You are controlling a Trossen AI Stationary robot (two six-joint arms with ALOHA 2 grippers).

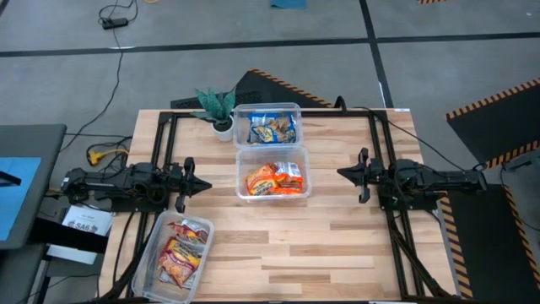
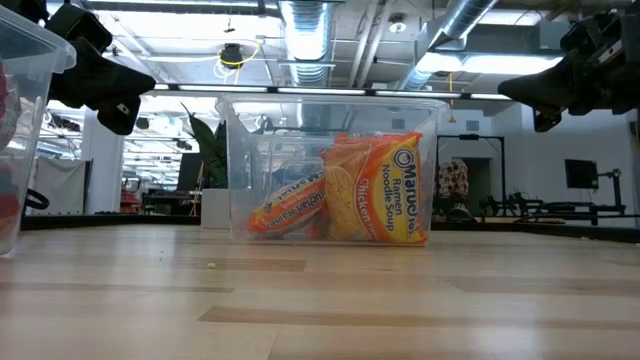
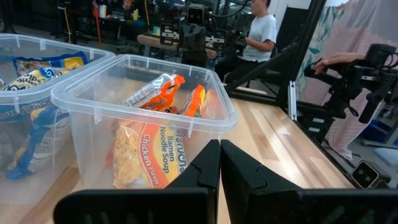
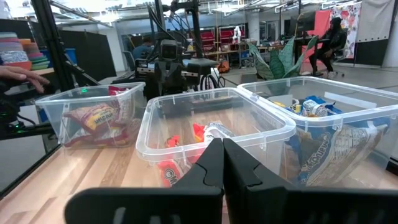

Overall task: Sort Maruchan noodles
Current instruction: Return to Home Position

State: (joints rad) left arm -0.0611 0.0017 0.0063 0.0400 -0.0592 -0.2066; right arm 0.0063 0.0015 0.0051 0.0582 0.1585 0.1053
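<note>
While left gripper (image 1: 201,184) hangs toward the table's (image 1: 354,245) left edge, fingers together, clear tubs (image 1: 272,150) hold red packets (image 1: 179,253) at front-left corner, orange packets (image 1: 274,179) mid-table, blue packets (image 1: 272,128) at far edge; right gripper (image 1: 342,173), fingers together, toward right edge.

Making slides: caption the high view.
Noodle packs sorted by colour into three clear bins; left arm and right arm wait at the table sides, jaws shut.

Printed on flat orange-and-yellow plastic noodle packet (image 2: 385,190) inside clear rectangular plastic tub (image 2: 238,150): "Maruchan" logo, "Ramen Noodle Soup", "Chicken". Same "Chicken" and "Ramen Noodle Soup" wording legible in left wrist view.
</note>
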